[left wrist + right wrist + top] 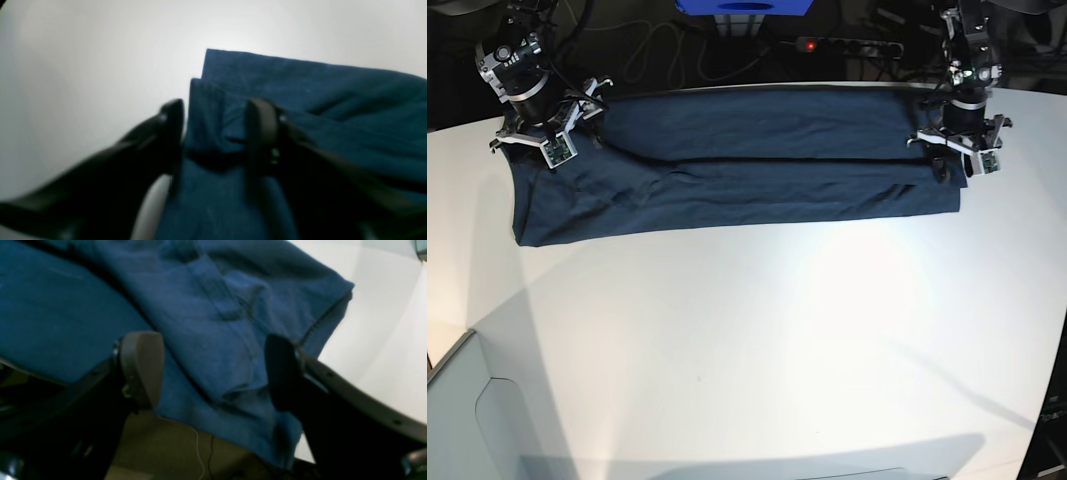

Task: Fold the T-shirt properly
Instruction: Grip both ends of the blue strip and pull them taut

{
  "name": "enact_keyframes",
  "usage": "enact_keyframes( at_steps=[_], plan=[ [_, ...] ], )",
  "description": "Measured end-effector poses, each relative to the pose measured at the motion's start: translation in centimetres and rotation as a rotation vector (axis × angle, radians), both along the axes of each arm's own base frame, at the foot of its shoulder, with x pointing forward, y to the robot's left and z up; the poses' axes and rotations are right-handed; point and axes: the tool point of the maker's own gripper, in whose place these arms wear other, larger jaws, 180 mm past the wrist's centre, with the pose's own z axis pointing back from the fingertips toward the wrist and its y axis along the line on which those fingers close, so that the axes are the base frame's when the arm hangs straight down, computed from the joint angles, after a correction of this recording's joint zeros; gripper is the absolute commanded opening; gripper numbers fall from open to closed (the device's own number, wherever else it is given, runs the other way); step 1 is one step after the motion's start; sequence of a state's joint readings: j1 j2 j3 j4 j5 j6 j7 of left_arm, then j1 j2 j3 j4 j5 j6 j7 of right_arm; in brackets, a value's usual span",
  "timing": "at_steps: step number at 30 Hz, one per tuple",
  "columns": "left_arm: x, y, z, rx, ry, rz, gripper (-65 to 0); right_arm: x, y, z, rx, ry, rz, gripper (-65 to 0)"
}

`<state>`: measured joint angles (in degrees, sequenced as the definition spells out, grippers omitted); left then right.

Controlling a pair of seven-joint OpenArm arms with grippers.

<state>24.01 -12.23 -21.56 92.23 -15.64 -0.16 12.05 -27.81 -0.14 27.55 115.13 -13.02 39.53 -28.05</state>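
Both claws apart over the plain dark navy-blue cotton T-shirt [737, 165], lengthwise-folded along the frame's top.
Left claw [213, 133] and right claw [213, 370] grip nothing; fingers straddling the cloth could snag and undo the fold on the white tabletop [757, 340].

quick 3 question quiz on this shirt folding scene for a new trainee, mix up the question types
1. True or false: the T-shirt lies as a long folded band across the far side of the table.
2. Multiple choice: where do the two arms stand? A) both at the middle of the shirt B) one at each end of the shirt C) both off the table
3. Fill in: the right gripper has its fingers ____, with cloth lying between them.

Key
1. True.
2. B: the left gripper and the right gripper are at opposite ends.
3. Open: the fingers stand spread apart, not pinching the cloth.
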Motion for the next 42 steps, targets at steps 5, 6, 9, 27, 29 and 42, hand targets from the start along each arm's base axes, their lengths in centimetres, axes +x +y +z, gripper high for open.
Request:
enact_keyframes(
  at_steps=[5, 6, 9, 27, 29, 42],
  plan=[
    [-0.3, 0.0, -0.3, -0.002, 0.011, 0.001, -27.4, 0.0, -0.1, 0.0, -0.002, 0.001, 0.001, -19.7],
    [-0.4, 0.0, -0.4, -0.002, 0.014, 0.001, -27.4, 0.0, -0.1, 0.0, -0.002, 0.001, 0.001, -19.7],
    [-1.1, 0.0, -0.7, -0.001, 0.030, 0.001, -27.4, 0.0, 0.0, 0.0, -0.002, 0.000, 0.001, -19.7],
    [-1.9, 0.3, -2.4, -0.029, 0.048, 0.034, -27.4, -0.9, -0.2, -2.4, 0.031, 0.063, -0.016, -19.7],
    [-1.9, 0.3, -2.5, -0.029, 0.046, 0.035, -27.4, -0.9, -0.2, -2.4, 0.031, 0.064, -0.016, -19.7],
    [-1.4, 0.2, -2.6, -0.037, 0.035, 0.031, -65.0, -0.5, -0.3, -2.2, 0.028, 0.055, -0.018, -19.7]
  ],
)
